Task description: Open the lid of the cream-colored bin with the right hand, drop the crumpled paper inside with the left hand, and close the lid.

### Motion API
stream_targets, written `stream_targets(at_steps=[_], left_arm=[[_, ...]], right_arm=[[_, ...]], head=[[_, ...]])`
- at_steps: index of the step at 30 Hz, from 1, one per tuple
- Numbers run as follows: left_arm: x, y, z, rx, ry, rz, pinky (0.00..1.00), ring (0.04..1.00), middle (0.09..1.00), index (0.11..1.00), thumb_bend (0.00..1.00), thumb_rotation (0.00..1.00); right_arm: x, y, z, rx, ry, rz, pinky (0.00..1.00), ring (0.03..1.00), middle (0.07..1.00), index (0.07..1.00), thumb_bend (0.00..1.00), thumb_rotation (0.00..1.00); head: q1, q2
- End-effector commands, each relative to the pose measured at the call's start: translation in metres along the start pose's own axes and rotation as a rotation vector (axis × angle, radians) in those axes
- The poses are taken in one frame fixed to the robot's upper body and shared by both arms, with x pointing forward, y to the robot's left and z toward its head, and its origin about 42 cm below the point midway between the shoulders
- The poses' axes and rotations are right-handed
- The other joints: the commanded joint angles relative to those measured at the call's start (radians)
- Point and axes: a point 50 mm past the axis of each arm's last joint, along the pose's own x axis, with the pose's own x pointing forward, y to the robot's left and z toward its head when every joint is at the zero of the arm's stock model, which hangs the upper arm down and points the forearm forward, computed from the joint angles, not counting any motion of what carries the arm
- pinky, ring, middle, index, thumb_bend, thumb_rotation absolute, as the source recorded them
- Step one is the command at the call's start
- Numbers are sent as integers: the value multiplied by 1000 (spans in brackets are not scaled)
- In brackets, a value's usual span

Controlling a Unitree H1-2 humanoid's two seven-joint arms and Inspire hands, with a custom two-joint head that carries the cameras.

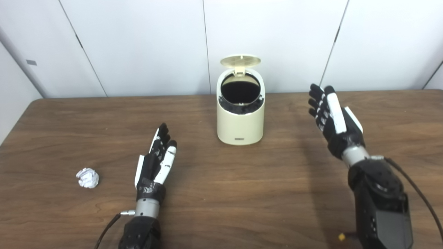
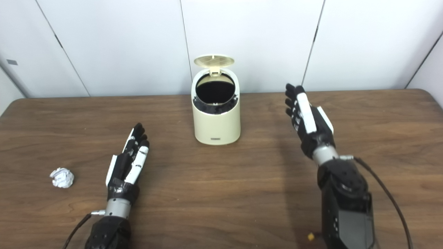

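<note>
Behind both empty hands, bin (image 1: 240, 119) lid (image 1: 240, 61) stands open.

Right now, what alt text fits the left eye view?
A cream-colored plastic bin stands with its round lid open on a brown wooden table. A crumpled white paper ball lies left of the open left hand; the open right hand is raised.

Counts on the brown wood-grain counter (image 1: 221, 200):
- one cream-coloured round plastic bin (image 1: 240, 124), its one flip lid (image 1: 240, 61) standing open
- one crumpled white paper ball (image 1: 88, 177)
- two black-and-white robot hands: left (image 1: 156, 162), right (image 1: 333, 117)
</note>
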Motion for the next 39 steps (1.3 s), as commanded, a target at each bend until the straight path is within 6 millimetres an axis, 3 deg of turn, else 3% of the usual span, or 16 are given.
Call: stream_targets(at_steps=[1, 5, 12, 25, 33, 39], left_arm=[[-4, 7, -2, 0, -5, 3, 1000, 1000, 1000, 1000, 313, 550], [-4, 10, 0, -31, -11, 1, 1000, 1000, 1000, 1000, 311, 544], [-4, 13, 3, -28, -10, 3, 1000, 1000, 1000, 1000, 345, 540], [-7, 20, 6, -7, -13, 8, 1000, 1000, 998, 1000, 320, 569], [-7, 22, 7, -8, -12, 11, 1000, 1000, 997, 1000, 378, 564], [-8, 16, 6, -1, -16, 12, 1000, 1000, 996, 1000, 351, 559]], right_arm=[[2, 0, 11, 7, -129, -4, 1000, 988, 967, 965, 517, 929], [-8, -4, -2, -9, -136, -12, 1000, 1000, 992, 987, 551, 994], [-25, -9, -19, -73, -103, -17, 1000, 1000, 1000, 991, 592, 1000], [-41, -16, -31, -128, -84, -4, 1000, 1000, 1000, 985, 582, 1000], [-43, -23, -39, -165, -89, -21, 1000, 1000, 999, 985, 584, 1000], [-42, -36, -45, -155, -94, -28, 1000, 1000, 1000, 993, 553, 1000]], head=[[-1, 4], [-5, 12], [-6, 21], [19, 37], [84, 41], [199, 30]])
